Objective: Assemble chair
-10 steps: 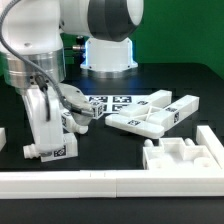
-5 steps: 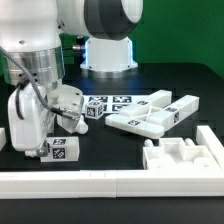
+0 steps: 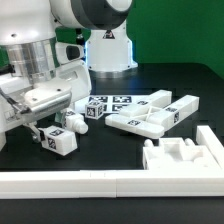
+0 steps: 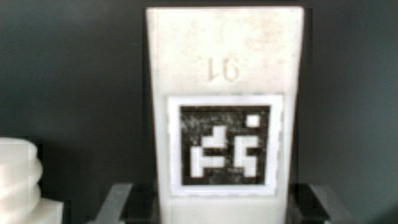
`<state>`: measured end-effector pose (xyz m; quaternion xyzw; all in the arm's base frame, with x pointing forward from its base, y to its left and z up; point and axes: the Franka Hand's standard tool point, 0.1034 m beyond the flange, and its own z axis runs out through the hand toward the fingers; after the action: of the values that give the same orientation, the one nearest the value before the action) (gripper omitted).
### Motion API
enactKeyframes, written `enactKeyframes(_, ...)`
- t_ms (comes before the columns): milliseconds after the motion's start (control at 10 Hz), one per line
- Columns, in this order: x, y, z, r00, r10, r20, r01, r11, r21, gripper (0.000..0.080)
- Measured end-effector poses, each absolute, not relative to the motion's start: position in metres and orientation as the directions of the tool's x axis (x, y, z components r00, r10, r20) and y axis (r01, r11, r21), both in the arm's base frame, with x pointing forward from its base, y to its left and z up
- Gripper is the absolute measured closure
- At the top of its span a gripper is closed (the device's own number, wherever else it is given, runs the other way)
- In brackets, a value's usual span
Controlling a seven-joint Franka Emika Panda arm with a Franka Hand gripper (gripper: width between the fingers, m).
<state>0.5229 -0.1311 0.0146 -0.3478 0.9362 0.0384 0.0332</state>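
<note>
The gripper (image 3: 48,134) is clamping a tagged white chair piece (image 3: 60,142) between its fingers at the exterior view's left of the black table (image 3: 110,150). Other chair parts (image 3: 150,112) are lying farther right, and a green wall (image 3: 190,35) is standing behind.

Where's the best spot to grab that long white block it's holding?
Grip the block by its two long sides near the tagged end, coming at the tagged face: it is a bar with parallel sides; the jaws clamp it so.

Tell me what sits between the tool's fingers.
A white tagged chair part, marked 16, fills the gap between the tool's fingers in the wrist view.
</note>
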Motion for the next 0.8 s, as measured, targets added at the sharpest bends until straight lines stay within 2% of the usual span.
enactKeyframes(200, 0.525, -0.131, 0.015, -0.804, -0.588, -0.084, -0.593, 0.803, 0.060, 0.0512)
enactKeyframes(500, 0.525, -0.131, 0.014, -0.794, -0.602, -0.084, -0.607, 0.792, 0.058, 0.0507)
enactKeyframes(600, 0.526, -0.131, 0.015, -0.769, -0.633, -0.088, -0.639, 0.768, 0.056, 0.0304)
enactKeyframes(700, 0.529, -0.129, 0.023, -0.712, -0.694, -0.109, -0.702, 0.709, 0.070, 0.0304)
enactKeyframes(800, 0.536, -0.131, 0.032, -0.631, -0.764, -0.134, -0.775, 0.629, 0.062, 0.0184)
